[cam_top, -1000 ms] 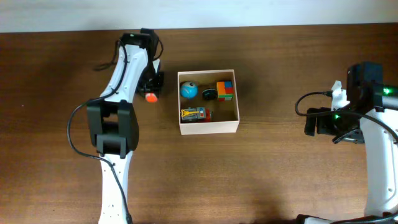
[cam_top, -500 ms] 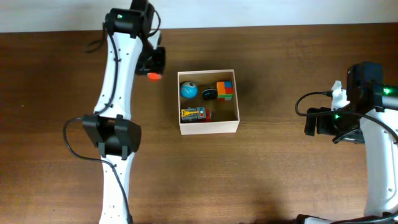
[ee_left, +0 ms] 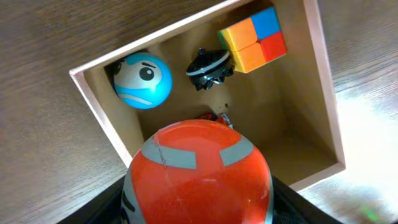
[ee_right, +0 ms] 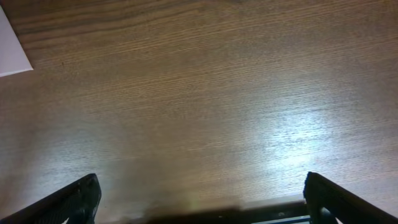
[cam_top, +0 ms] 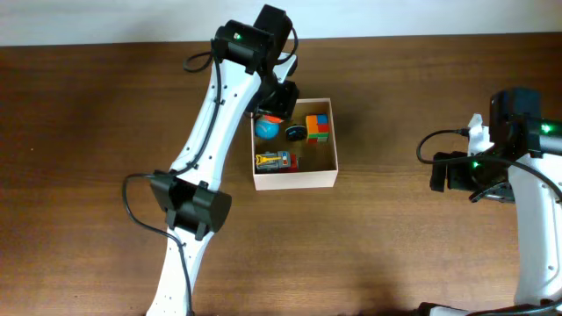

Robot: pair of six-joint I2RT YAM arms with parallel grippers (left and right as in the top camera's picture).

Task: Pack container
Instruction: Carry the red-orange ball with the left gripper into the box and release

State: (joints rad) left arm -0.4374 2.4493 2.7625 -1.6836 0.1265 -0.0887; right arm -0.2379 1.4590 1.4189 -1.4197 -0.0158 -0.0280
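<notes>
The container [cam_top: 296, 180] is a square white-walled box with a tan floor at the table's middle. It holds a blue ball with a face [cam_top: 266, 129], a small black toy [cam_top: 294, 133], a coloured cube [cam_top: 318, 127] and a small toy vehicle [cam_top: 276, 161]. My left gripper [cam_top: 273, 111] is letting go of an orange ball with grey bands [ee_left: 198, 174] above the container's back left part. The left wrist view shows the container [ee_left: 323, 118], the blue ball [ee_left: 142, 81], the black toy [ee_left: 209, 67] and the cube [ee_left: 254, 38] below. My right gripper [ee_right: 199, 199] is open and empty over bare wood at the right.
The brown wood table [cam_top: 395, 228] spreads all round the container. A white strip [cam_top: 88, 22] runs along the far edge. The container's white corner [ee_right: 12, 50] shows at the right wrist view's upper left.
My left arm has swung right with the orange ball, from left of the container to above its back left part. The right arm has not moved.
</notes>
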